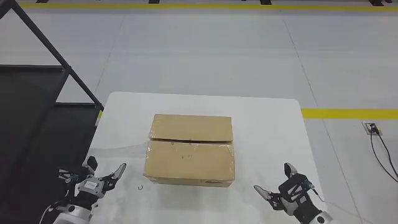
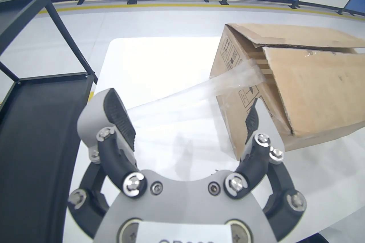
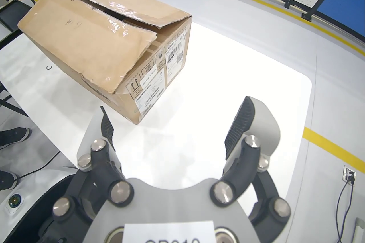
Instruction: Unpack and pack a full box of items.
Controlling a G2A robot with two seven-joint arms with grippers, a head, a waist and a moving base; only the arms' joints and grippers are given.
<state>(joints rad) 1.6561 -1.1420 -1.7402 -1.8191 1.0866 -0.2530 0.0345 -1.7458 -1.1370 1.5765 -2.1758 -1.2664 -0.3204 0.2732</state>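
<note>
Brown cardboard box [image 1: 191,150], flat at the middle of the white table [image 1: 267,130], long side running left to right, both top flaps folded down but unsealed, clear tape strip [image 2: 199,93] trailing off its left end

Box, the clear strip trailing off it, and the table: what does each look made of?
Box: brown cardboard, matte, with creased, ragged flap edges and glossy tape patches along the top seam.
Strip: thin clear plastic, probably packing tape or film; it is see-through and shiny.
Table: smooth white top with a slight sheen, perhaps laminate or painted board; the look leaves it open.
</note>
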